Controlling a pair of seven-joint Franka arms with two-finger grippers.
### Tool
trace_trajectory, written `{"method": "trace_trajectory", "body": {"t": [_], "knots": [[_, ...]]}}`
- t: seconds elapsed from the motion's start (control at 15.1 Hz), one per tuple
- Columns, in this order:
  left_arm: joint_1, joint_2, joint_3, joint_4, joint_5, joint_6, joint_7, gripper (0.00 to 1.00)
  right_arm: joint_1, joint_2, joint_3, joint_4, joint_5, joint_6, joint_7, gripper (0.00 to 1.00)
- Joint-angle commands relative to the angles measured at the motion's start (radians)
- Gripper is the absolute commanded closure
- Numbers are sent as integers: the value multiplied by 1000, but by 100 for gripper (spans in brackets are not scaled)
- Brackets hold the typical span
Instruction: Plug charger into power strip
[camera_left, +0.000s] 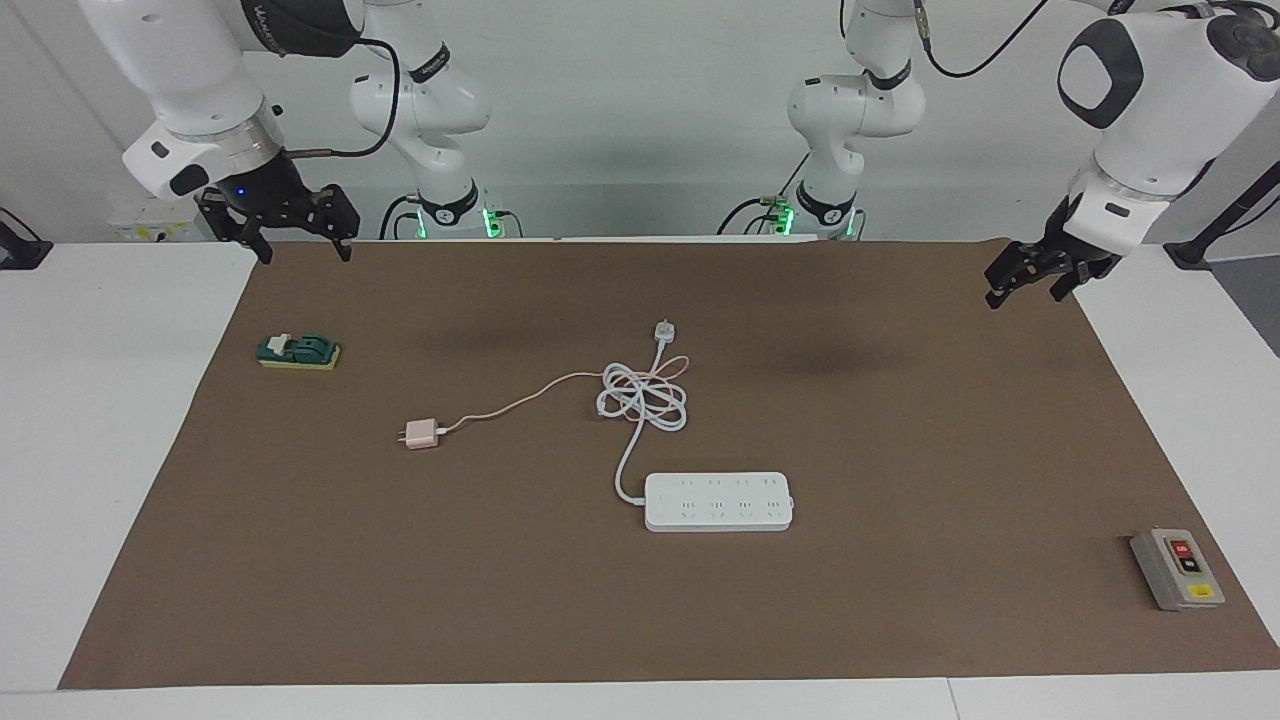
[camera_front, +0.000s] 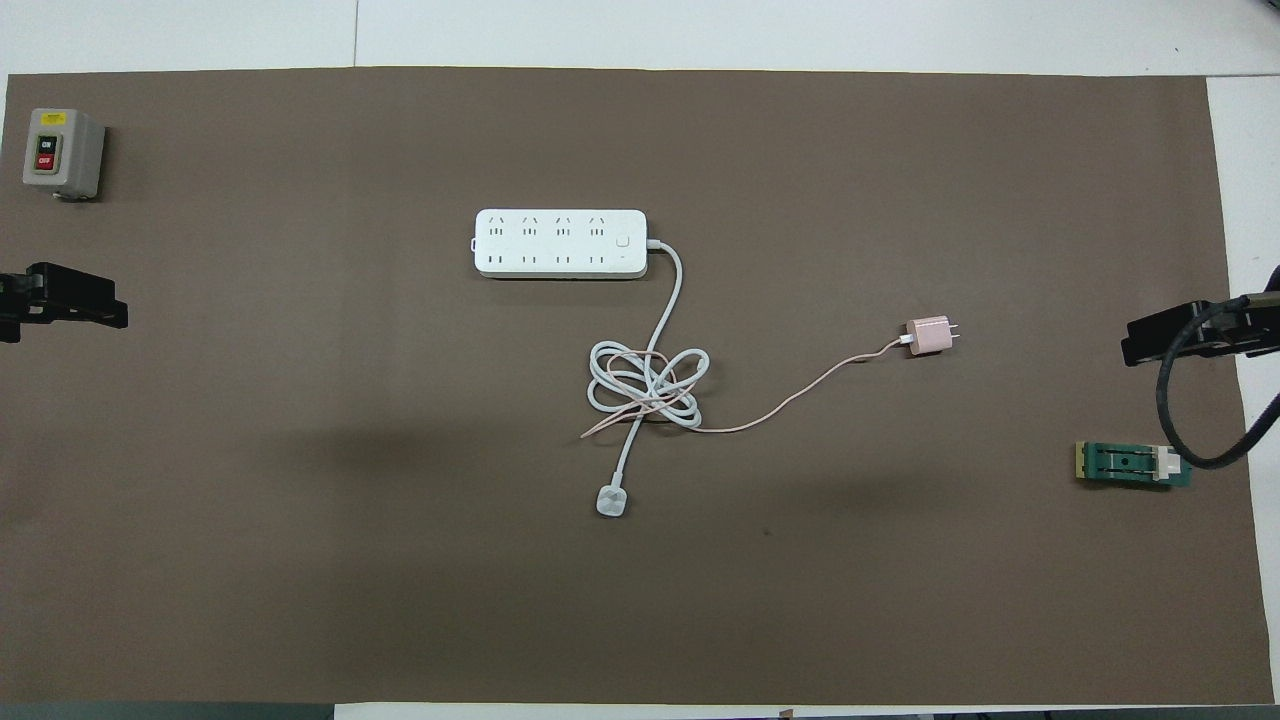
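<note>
The charger (camera_left: 421, 434) lies on the worktop, toward the right arm's end, well apart from the strip (camera_left: 718, 501). The right hand (camera_left: 296, 245) is closer. Both hands are spread; the left hand (camera_left: 1025, 285) waits.

The grey switch box (camera_front: 62, 152) reads "ON" on its black button and "OFF" on the red button just beside it; the yellow label's print is illegible.
</note>
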Motion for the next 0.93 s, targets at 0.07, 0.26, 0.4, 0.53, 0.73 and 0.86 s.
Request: {"method": "trace_trajectory", "body": {"t": [0.07, 0.26, 0.4, 0.53, 0.73, 0.86], "knots": [[6, -2, -3, -3, 11, -8, -1, 0, -13, -5, 13, -6, 14, 11, 13, 0], [2, -1, -3, -3, 11, -7, -1, 0, -12, -5, 15, -6, 9, 14, 10, 0], [0, -1, -3, -2, 11, -4, -1, 0, -10, -6, 15, -8, 1, 10, 7, 0], [3, -1, -3, -2, 11, -2, -3, 0, -10, -6, 15, -8, 6, 17, 19, 0], [5, 1, -3, 0, 11, 6, -6, 0, -13, -5, 15, -23, 17, 17, 150, 0], [5, 10, -3, 1, 11, 6, -15, 0, -13, 4, 15, -41, 72, 19, 323, 0]]}}
